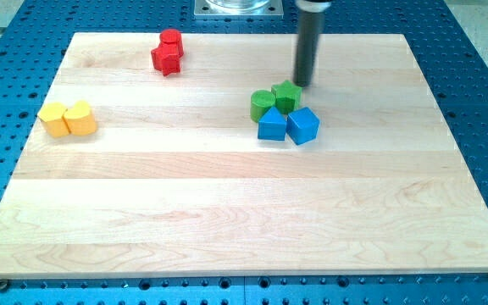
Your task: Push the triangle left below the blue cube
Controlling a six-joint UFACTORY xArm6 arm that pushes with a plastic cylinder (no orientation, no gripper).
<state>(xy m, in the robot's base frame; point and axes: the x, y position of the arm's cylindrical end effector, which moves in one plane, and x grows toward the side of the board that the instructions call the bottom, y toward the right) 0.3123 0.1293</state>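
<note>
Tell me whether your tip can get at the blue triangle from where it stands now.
Probably not directly: my tip sits above the green blocks, which lie between it and the blue triangle. It would likely have to circle around.

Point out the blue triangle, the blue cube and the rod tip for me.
blue triangle (271, 125), camera view, its front face.
blue cube (303, 126), camera view, its top face.
my tip (301, 85), camera view, rod's lowest end.

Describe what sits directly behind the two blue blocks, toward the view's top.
Two green blocks touch the blue triangle and blue cube. My tip stands just beyond the right green one. Their lower faces are hidden.
</note>
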